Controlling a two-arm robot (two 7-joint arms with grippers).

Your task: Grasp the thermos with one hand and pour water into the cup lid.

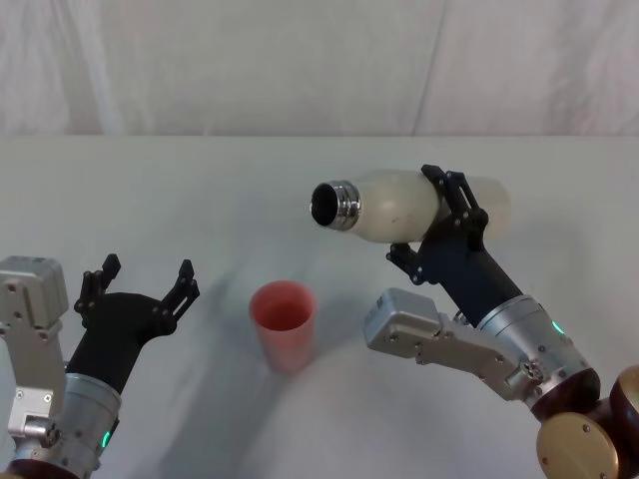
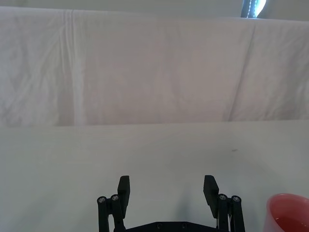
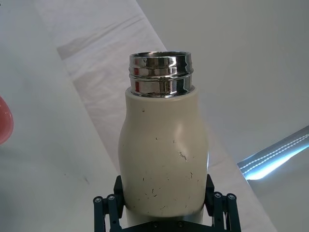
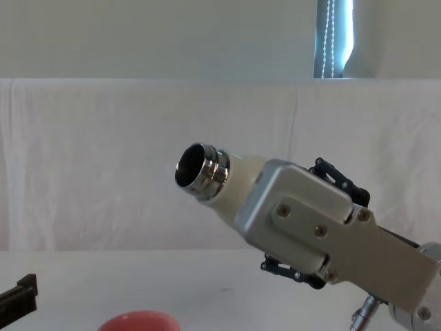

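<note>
Cream-white enamel is clamped between the jaws of the right gripper (image 1: 436,222), which are closed around the lower body of the thermos (image 1: 404,205); in the right wrist view the black fingers (image 3: 107,209) are seen pressed against both flanks of the bottle, with the steel neck (image 3: 161,73) pointing away from the wrist. The grasp is therefore judged complete, and the bottle is carried in the air, well clear of the surface (image 1: 180,190). It is tipped close to horizontal, its open mouth directed toward nine o'clock in the head view and raised slightly in the chest view, where the thermos (image 4: 217,179) is seen angled upward to about ten o'clock. No water is seen leaving the mouth, so the pour itself is judged not yet begun.

From the jaws outward, the cup lid stands upright on the surface at roughly seven o'clock from the bottle's mouth, below it and apart from it; the mouth does not appear to be directly over the pink rim. What remains, by this reading, is for the mouth to be brought over the cup lid and tilted downward until water runs in.

Farther out, at nine o'clock from the cup lid, the left gripper (image 1: 140,284) hovers idle near the surface with its jaws spread wide and nothing between them; the cup lid is caught at the edge of its wrist view.
</note>
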